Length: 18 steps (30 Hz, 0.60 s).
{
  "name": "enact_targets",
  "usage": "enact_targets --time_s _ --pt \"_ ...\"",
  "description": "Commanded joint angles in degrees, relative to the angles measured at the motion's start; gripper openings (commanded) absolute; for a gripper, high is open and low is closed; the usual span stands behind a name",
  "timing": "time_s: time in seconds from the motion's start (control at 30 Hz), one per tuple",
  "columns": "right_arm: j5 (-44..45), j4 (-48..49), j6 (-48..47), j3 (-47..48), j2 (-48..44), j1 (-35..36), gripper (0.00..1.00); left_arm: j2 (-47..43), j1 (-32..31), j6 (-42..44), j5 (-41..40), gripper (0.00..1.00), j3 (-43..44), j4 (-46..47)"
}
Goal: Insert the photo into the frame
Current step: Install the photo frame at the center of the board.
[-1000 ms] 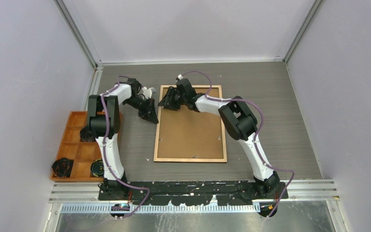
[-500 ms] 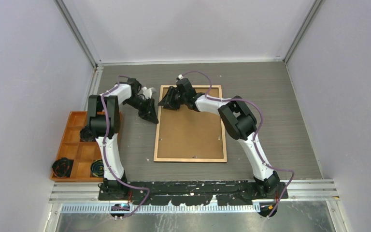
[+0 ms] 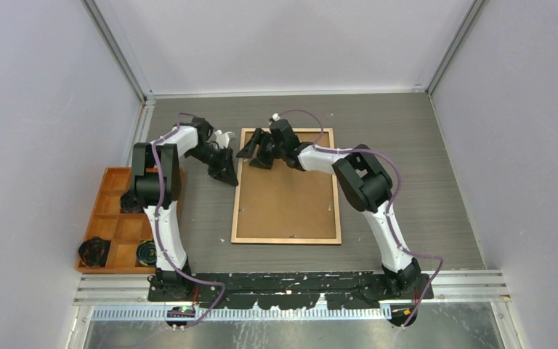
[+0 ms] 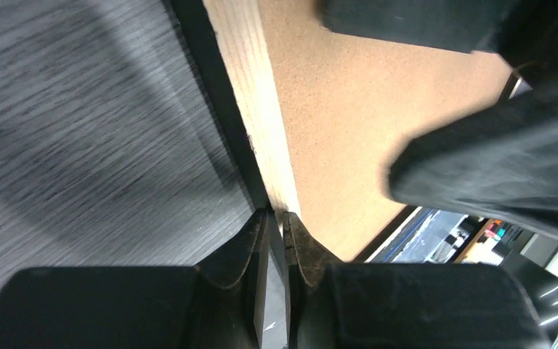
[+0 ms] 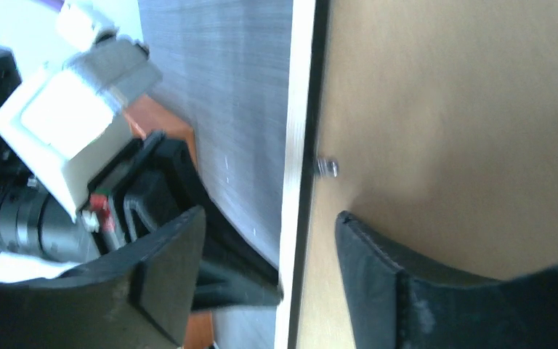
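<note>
Widened since the earlier frame: right tool (image 3: pixel 254 154) (image 5: pixel 269 218), its jaws now spreading apart and shifted slightly away from the frame's far-left corner.

Right arm: is reaching forward and leftward, elbow raised, wrist angling down. Its open tool is straddling the left rail of the frame (image 3: pixel 285 238) (image 4: pixel 251 94) (image 5: pixel 299 73), with one finger over the worktop (image 3: pixel 407 182) and the other over the backing board (image 3: pixel 287 196) (image 4: pixel 334 109) (image 5: pixel 443 94).

Left arm: is folding up and forward, forearm sloping down to the right. Left tool (image 3: pixel 227 174) (image 4: pixel 276 217) is staying closed, fingertips meeting at the same left rail, just nearer than the right tool.

Frame: is lying flat, back upward, at mid-worktop, light wood rails showing. The brown backing board is sitting inside it. A small metal tab (image 5: pixel 325 167) is showing at the rail's inner edge.

Orange compartment tray (image 3: pixel 109 174): is sitting at the left edge of the worktop, beside the left arm. Two black round items (image 3: pixel 94 251) are resting in its nearest compartments, one on each side.

Worktop: grey wood-grain. Pale walls (image 3: pixel 276 43) are enclosing it on three sides.
</note>
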Motion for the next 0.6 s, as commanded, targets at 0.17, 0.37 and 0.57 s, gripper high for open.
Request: enact_targets --time_s 0.17,0.37,0.57 --pt "6.2 -5.8 -4.4 -21.1 -30.5 -12.4 0.94 -6.2 0.2 11.1 -3.8 0.25 0.9 -5.6" --pt "15.5 -17.3 -9.2 -31.6 -42.1 -24.5 1.0 -10.9 -1.3 15.5 -8.4 0.27 -5.2 -4.0" --pt "16.2 -16.9 -9.8 -36.3 -39.8 -30.8 1.0 -15.0 -8.3 18.7 -18.4 0.27 -14.1 2.5"
